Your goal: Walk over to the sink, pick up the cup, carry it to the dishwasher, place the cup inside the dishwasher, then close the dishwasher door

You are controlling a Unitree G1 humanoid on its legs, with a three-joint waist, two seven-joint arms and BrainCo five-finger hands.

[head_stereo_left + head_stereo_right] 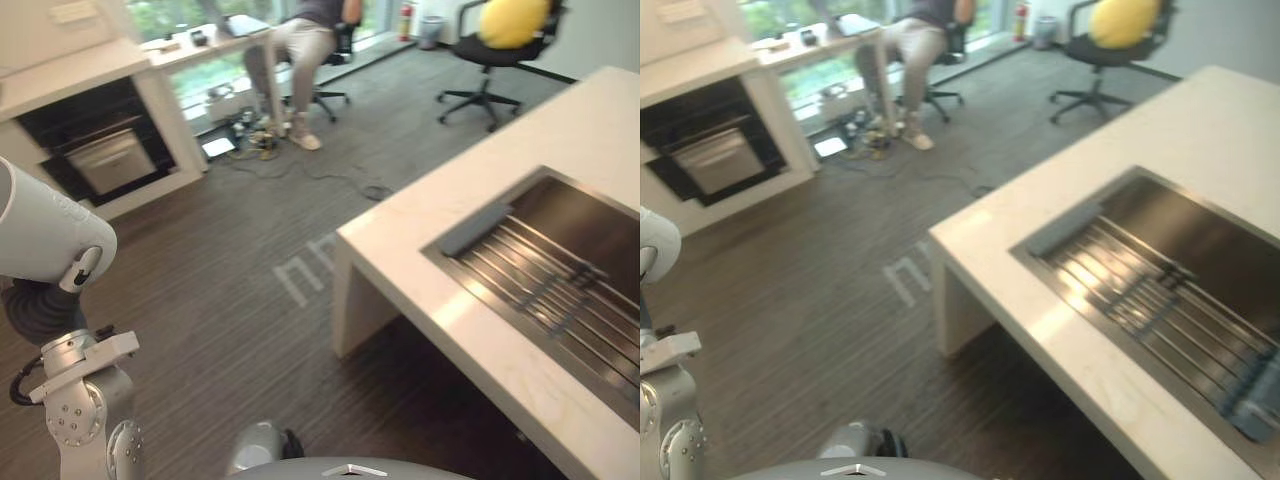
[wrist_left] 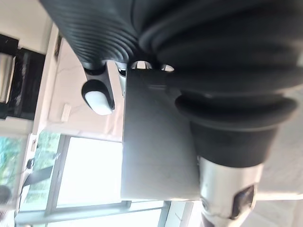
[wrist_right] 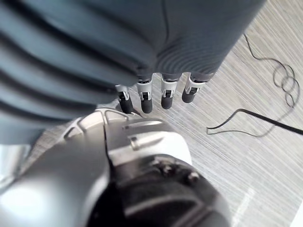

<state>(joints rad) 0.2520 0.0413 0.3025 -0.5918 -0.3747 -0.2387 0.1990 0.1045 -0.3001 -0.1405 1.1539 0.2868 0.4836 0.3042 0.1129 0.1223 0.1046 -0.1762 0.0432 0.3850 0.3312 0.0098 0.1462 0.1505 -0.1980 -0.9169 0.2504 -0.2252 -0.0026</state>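
A steel sink point(image 1: 590, 222) is set into a white counter point(image 1: 560, 130) at the right, with a rack of steel rods point(image 1: 560, 290) lying across it. I see no cup on the visible part of the sink. Far off at the upper left, a dark appliance with a steel front point(image 1: 105, 158) stands in a white cabinet. My right hand point(image 3: 147, 100) hangs over the wood floor with its fingers straight and nothing in them. The dark ribbed cover of my left hand point(image 2: 109, 33) shows against a wall and a window.
A person point(image 1: 300, 45) sits on an office chair at a desk by the windows. A second chair with a yellow cushion point(image 1: 512, 22) stands at the back right. Cables point(image 1: 300, 165) trail over the open floor between the cabinet and the counter. A bluish object point(image 1: 1252, 405) lies at the sink's near end.
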